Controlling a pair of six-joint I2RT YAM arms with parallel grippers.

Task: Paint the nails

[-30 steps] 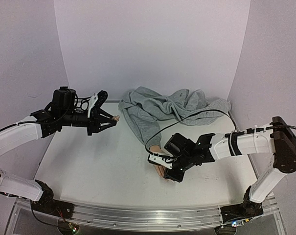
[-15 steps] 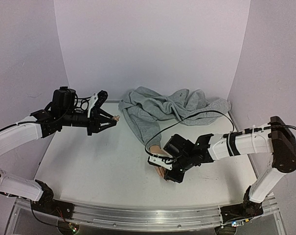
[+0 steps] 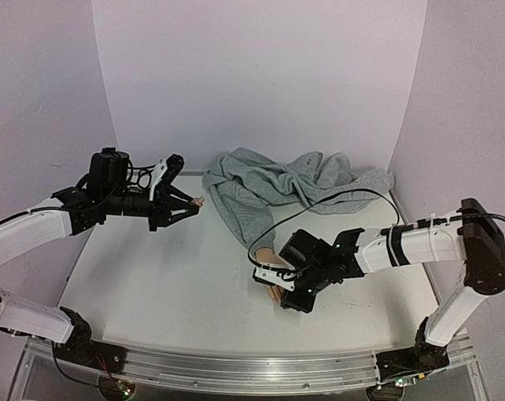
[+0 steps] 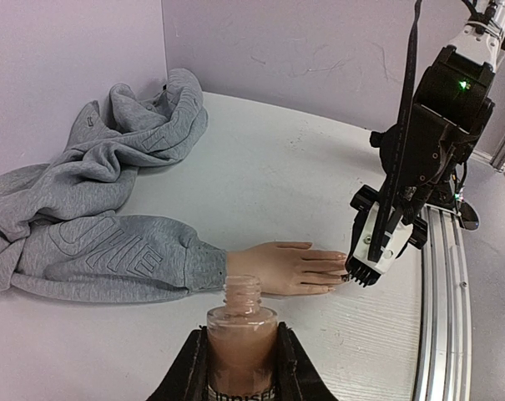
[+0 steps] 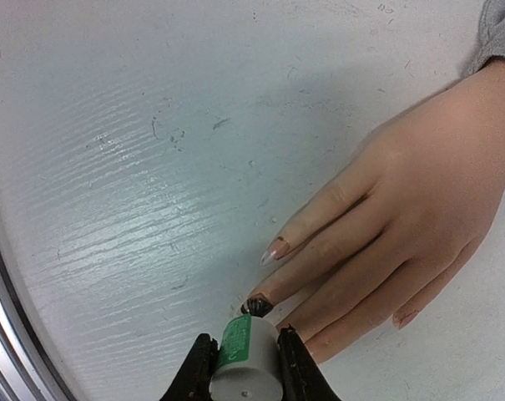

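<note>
The mannequin hand (image 5: pixel 402 217) lies palm down on the white table, its wrist in a grey sleeve (image 4: pixel 110 251). The nails (image 5: pixel 276 249) are pale and glossy. My right gripper (image 5: pixel 242 355) is shut on a grey cap with a green label (image 5: pixel 245 351). The cap's dark brush (image 5: pixel 258 307) rests on the ring finger's nail. From above, the right gripper (image 3: pixel 279 277) covers the fingertips of the hand (image 3: pixel 271 292). My left gripper (image 4: pixel 241 363) is shut on an open bottle of pinkish polish (image 4: pixel 241 330), held upright above the table at the left (image 3: pixel 189 203).
The rest of the grey sweatshirt (image 3: pixel 294 188) is heaped at the back of the table. A black cable (image 3: pixel 335 196) arcs over it to the right arm. A metal rail (image 3: pixel 252 372) runs along the near edge. Walls close in the back and both sides.
</note>
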